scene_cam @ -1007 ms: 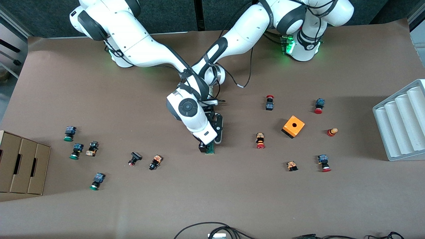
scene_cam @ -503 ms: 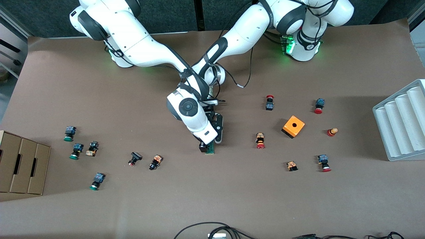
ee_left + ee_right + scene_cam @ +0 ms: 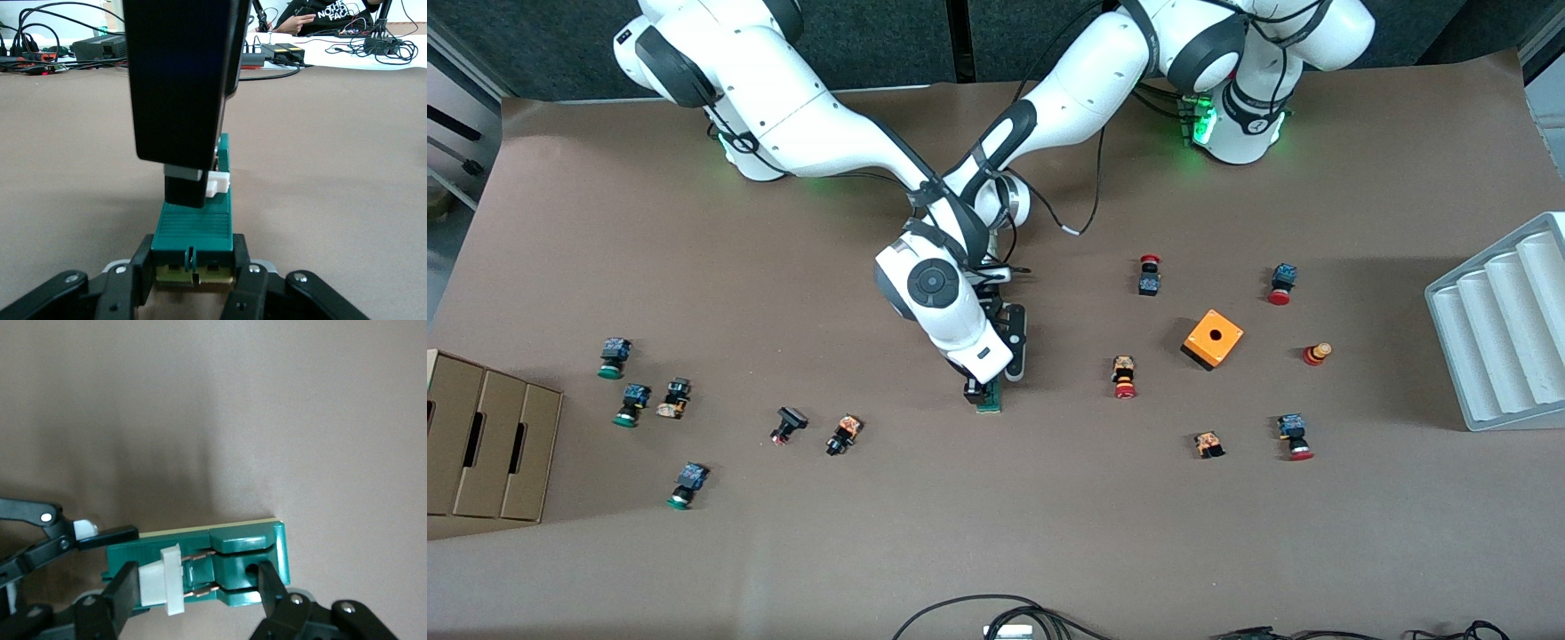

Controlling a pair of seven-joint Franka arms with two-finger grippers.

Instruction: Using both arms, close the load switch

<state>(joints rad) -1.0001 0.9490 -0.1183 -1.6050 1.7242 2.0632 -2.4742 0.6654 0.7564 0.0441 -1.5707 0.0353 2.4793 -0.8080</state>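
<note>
The load switch (image 3: 988, 400) lies flat just below the centre of the front view. Its long axis runs from the robots toward the camera. Its white slider (image 3: 167, 580) sits on top, with two metal pins between it and the green end piece.

The left gripper (image 3: 193, 275) is clamped on the switch's end farther from the camera. The right gripper (image 3: 197, 587) is down over the switch with its fingers (image 3: 125, 587) apart, the slider and end piece between them.

The only writing that can be read is "THE NORTH FACE" on a black shirt (image 3: 319, 13) in the background of the left wrist view.

The table (image 3: 996, 533) is covered in plain brown. Push buttons (image 3: 1125, 377) and an orange cube (image 3: 1213, 339) are scattered on it. Cables (image 3: 40, 40) lie along its edge.
</note>
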